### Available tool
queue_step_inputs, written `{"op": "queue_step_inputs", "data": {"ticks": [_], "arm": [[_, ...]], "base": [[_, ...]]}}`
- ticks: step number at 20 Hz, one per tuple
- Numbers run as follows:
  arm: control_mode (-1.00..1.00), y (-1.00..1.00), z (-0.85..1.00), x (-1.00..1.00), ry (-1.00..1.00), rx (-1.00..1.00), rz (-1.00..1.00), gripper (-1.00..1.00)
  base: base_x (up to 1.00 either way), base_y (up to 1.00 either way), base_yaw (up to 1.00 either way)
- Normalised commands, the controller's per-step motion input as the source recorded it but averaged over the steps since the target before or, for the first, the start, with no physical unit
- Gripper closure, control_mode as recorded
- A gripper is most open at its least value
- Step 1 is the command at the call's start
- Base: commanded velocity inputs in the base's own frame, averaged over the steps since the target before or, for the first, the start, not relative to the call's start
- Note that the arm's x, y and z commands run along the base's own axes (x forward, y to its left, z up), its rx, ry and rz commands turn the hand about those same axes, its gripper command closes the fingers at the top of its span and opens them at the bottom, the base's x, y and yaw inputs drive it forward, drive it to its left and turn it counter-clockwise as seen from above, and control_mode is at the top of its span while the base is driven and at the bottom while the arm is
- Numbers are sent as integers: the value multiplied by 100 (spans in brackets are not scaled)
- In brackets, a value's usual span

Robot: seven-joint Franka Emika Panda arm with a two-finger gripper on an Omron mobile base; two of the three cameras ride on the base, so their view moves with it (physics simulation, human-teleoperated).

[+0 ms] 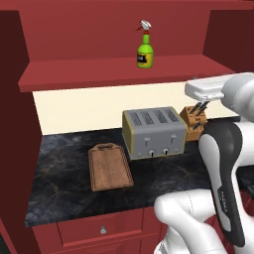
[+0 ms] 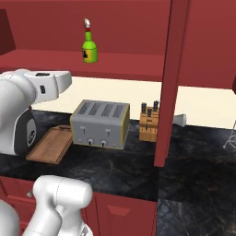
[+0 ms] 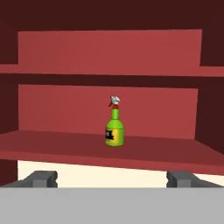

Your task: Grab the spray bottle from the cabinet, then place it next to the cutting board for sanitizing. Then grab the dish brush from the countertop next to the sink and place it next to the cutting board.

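Jaws are standing wide, holding nothing, the gripper [image 3: 112, 179] facing the spray bottle [image 3: 114, 127] standing upright on the cabinet [image 1: 114, 69] shelf; toaster [image 1: 154, 132], knife block [image 1: 193, 120] and cutting board [image 1: 109, 166] are sitting below.

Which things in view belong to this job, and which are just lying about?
Job:
spray bottle, upright on the cabinet shelf
cutting board, flat on the countertop, left of the toaster
gripper, open, facing the bottle and apart from it

Lying about:
toaster
knife block
drawer under the counter
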Motion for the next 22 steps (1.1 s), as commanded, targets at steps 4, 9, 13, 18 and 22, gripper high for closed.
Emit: {"op": "queue_step_inputs", "data": {"ticks": [4, 9, 13, 18, 22], "arm": [[-100, 0, 28, 16, 0, 0, 0, -100], [-100, 1, 6, 44, 0, 0, 0, -100], [-100, 0, 1, 52, 0, 0, 0, -100], [-100, 0, 9, 39, -4, 0, 0, -100], [-100, 1, 8, 32, -3, 0, 0, -100]], "base": [[0, 0, 0], [0, 0, 0], [0, 0, 0], [0, 0, 0], [0, 0, 0]]}}
